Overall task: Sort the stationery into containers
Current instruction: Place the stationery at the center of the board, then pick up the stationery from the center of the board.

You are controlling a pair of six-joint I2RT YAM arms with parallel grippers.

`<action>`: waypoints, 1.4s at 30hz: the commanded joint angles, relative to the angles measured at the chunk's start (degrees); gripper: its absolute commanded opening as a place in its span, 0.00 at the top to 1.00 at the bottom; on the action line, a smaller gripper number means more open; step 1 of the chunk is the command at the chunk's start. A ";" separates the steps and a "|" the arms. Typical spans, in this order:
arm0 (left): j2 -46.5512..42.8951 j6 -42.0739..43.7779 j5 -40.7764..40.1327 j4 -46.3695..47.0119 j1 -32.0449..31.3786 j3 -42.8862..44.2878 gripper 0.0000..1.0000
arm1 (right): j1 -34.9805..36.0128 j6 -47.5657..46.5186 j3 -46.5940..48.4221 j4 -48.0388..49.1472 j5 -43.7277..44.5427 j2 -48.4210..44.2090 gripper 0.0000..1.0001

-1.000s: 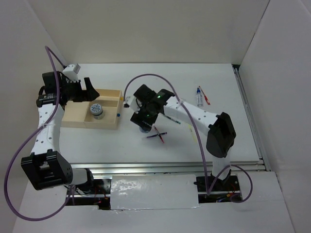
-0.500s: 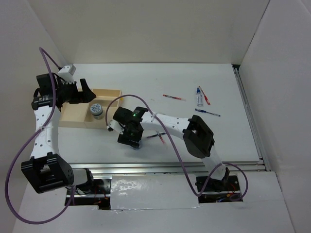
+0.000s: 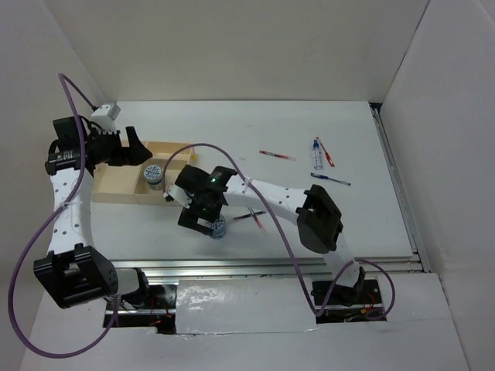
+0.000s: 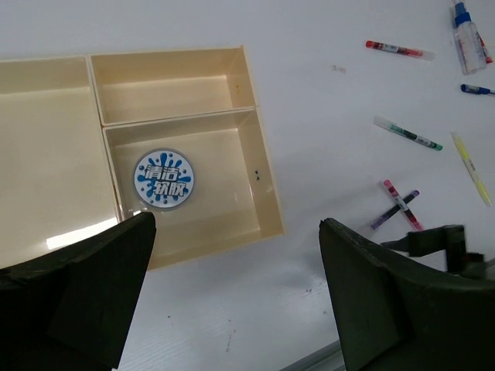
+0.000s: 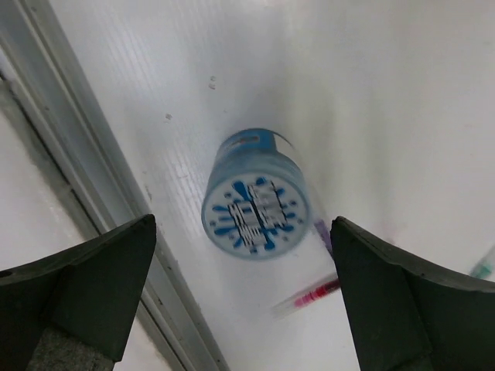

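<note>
Top external shows the white worktop [image 3: 363, 224] carrying the shallow tan wooden divided tray [image 3: 116, 187] on your left. Your right tool [image 5: 241, 232] is spread wide and touches nothing. It hangs over the small round blue-and-white patterned cylinder [image 5: 255, 202], which stands upright near the worktop's front edge. Judge it rigid, light and probably slick, so pinch its curved wall across the middle. Your left tool [image 4: 232, 301] hangs apart and empty above the tray, where the matching cylinder [image 4: 163, 178] sits in one compartment.
</note>
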 commanded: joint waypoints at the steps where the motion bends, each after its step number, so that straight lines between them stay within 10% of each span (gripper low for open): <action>1: -0.45 2.74 4.22 -0.38 0.55 4.25 0.01 | -4.72 3.75 4.66 -0.23 -3.44 -11.79 0.00; 9: 0.08 15.92 4.08 -7.68 -8.74 1.62 0.01 | -29.94 6.40 -15.53 3.37 -11.97 -31.48 0.00; 15: -4.23 19.62 -8.68 -4.78 -34.46 -6.73 0.01 | -44.62 6.48 -33.63 5.48 -15.40 -43.79 0.00; 23: 0.77 21.82 -19.15 -4.26 -53.65 -12.88 0.01 | -56.14 6.92 -43.40 5.92 -20.15 -52.68 0.00; 42: 11.06 21.82 -28.66 3.84 -57.72 -14.12 0.01 | -56.68 6.75 -42.97 5.13 -20.94 -52.15 0.00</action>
